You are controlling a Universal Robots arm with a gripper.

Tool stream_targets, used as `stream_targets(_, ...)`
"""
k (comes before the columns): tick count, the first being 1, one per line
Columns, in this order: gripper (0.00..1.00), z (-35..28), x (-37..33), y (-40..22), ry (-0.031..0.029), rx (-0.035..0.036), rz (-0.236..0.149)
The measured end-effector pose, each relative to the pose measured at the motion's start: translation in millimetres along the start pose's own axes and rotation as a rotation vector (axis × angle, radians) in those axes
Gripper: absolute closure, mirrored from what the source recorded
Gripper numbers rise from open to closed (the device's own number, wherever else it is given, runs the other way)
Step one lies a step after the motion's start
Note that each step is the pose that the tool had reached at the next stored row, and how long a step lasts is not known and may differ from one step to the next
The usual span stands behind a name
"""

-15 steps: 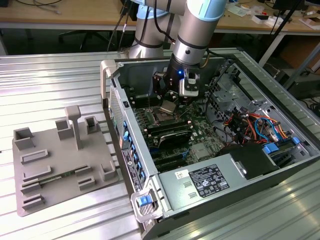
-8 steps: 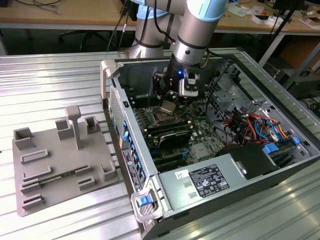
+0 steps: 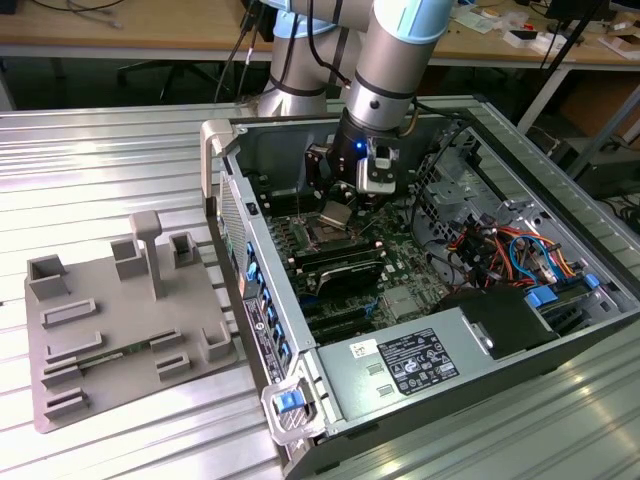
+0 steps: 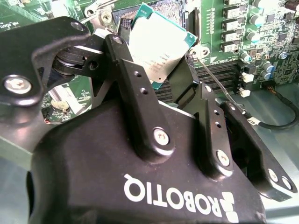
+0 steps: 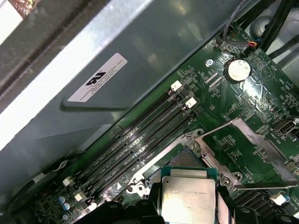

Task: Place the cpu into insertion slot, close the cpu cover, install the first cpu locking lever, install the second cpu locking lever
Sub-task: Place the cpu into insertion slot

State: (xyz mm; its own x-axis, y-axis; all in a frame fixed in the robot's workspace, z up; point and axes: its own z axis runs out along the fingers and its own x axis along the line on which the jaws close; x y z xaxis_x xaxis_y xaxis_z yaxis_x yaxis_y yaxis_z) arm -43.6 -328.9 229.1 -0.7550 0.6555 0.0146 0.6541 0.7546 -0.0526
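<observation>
Your gripper (image 3: 337,216) is clamped on the cpu (image 3: 335,213). In the second wrist view you see its black fingers (image 4: 125,70) pressing two opposite edges of the chip (image 4: 156,44), silver top facing you.

Going from the exterior view's left, you first meet a grey fixture plate (image 3: 100,330) with raised blocks, lying on the ribbed metal table (image 3: 120,160). Next comes the open computer case (image 3: 250,290), lying on its side. The arm reaches down into its middle, holding the cpu tilted just over the insertion slot (image 3: 322,238); you cannot tell whether the chip touches it. Nearer the camera, a metal panel of the case carries a black printed label (image 3: 405,365). Toward the exterior view's right you find a bundle of orange and blue cables (image 3: 510,250).

In the first wrist view the cpu (image 5: 188,196) covers part of the dark slot (image 5: 180,161). The cpu cover (image 5: 254,135), a silver frame with a cut-out centre, is swung open beside the slot. Long black RAM slots (image 5: 140,140) run along the other side, and a coin cell (image 5: 237,70) sits further off on the green board. A white sticker (image 5: 98,77) with a dark logo and fine print is stuck to the grey case wall. White lettering (image 4: 182,196) runs across the gripper's body, upside down.
</observation>
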Motion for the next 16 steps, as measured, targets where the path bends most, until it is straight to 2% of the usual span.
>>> stream_targets(16, 0.45, 1.2, 0.0, 0.1, 0.0010, -0.0003, 0.019)
